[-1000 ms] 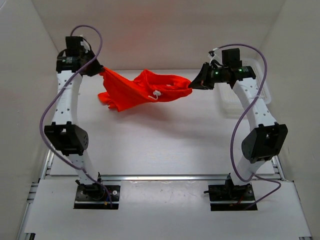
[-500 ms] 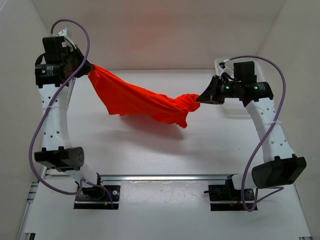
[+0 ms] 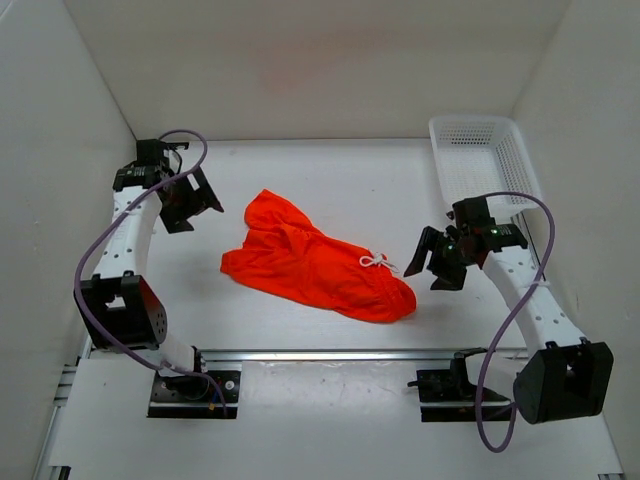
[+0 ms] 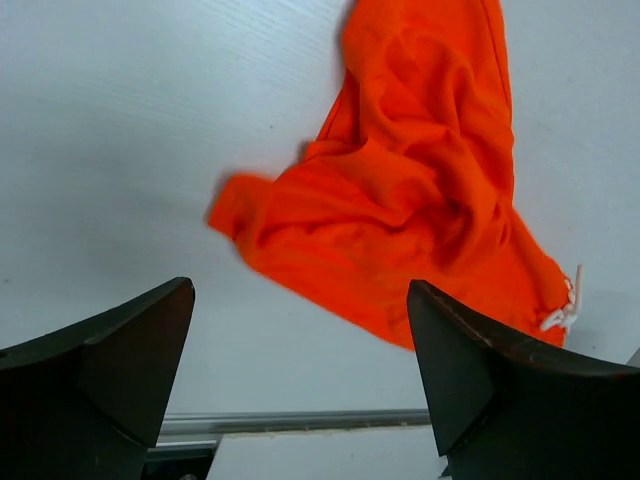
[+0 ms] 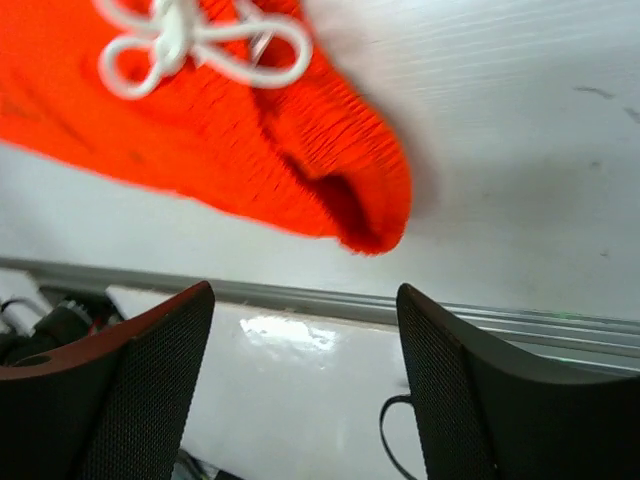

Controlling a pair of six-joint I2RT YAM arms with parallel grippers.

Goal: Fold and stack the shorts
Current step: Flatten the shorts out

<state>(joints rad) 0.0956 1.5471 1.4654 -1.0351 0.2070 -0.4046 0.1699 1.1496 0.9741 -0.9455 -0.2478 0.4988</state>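
The orange-red shorts lie crumpled on the white table, stretched from upper left to lower right, with the white drawstring near the right end. My left gripper hangs open to the left of them, apart from the fabric. The left wrist view shows the shorts beyond the spread fingertips. To the right of the waistband end my right gripper is open, with nothing in it. In the right wrist view the waistband and drawstring lie just past the fingers.
A white mesh basket stands at the back right, behind the right arm. A metal rail runs along the table's near edge. White walls close the cell at left, back and right.
Both grippers have opened and let go of the shorts, which had hung stretched between them and now lie on the table. Both arms have dropped lower and drawn nearer.
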